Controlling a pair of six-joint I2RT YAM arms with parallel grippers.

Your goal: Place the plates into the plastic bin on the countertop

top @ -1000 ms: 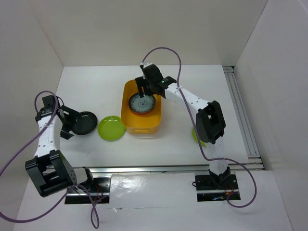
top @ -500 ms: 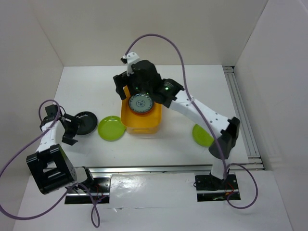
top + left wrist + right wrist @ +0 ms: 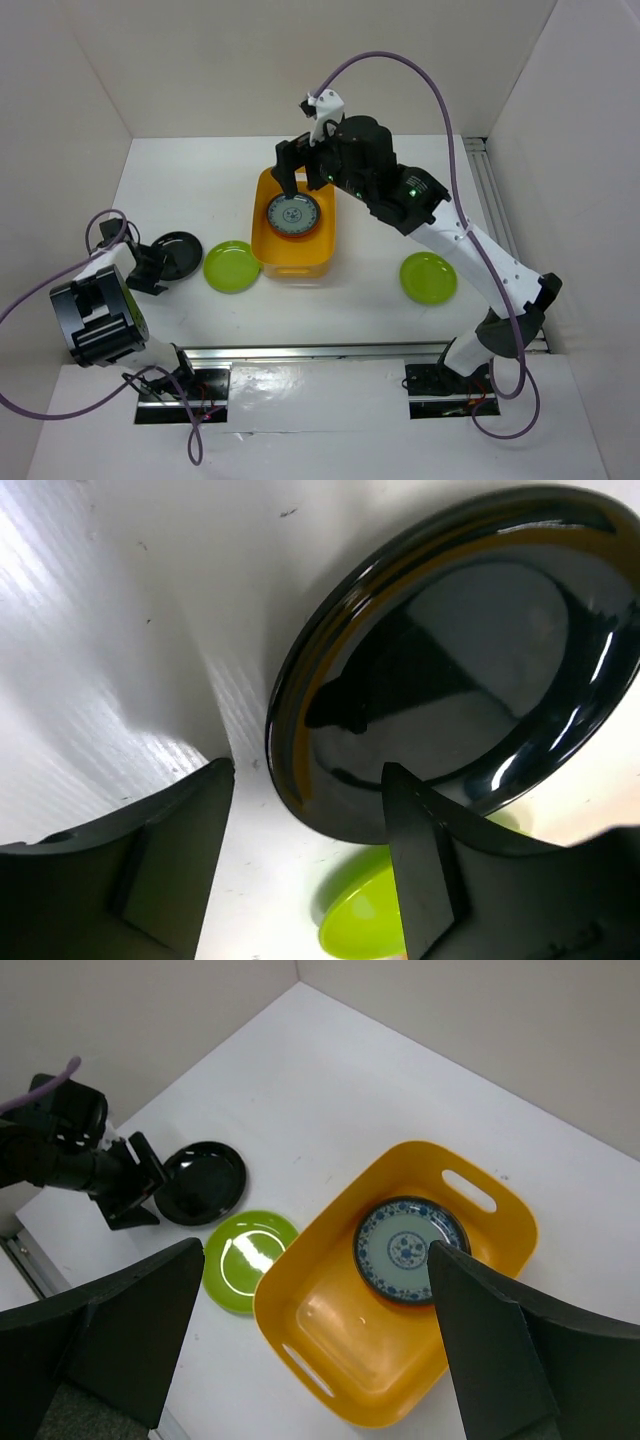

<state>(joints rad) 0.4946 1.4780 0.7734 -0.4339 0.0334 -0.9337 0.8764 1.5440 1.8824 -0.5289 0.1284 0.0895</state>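
Observation:
The yellow-orange plastic bin (image 3: 300,268) stands mid-countertop, also in the right wrist view (image 3: 380,1355). A white plate with blue pattern (image 3: 292,214) lies flat in its far end (image 3: 408,1250). My right gripper (image 3: 300,170) hangs open and empty high above the bin (image 3: 315,1255). The black plate (image 3: 182,252) lies at the left (image 3: 470,660). My left gripper (image 3: 150,268) is open, and the black plate's near rim sits between its jaws (image 3: 308,780). One lime green plate (image 3: 231,266) lies left of the bin, another (image 3: 428,277) to its right. No orange plate shows clearly.
White walls enclose the countertop (image 3: 200,180) on three sides. A metal rail (image 3: 505,240) runs along the right edge. The right arm's purple cable (image 3: 400,62) arcs above the back of the bin.
My right gripper has risen off the blue-patterned plate, which now lies free in the bin, and the arm has swung right, uncovering the right lime plate. My left gripper has drawn in low at the black plate.

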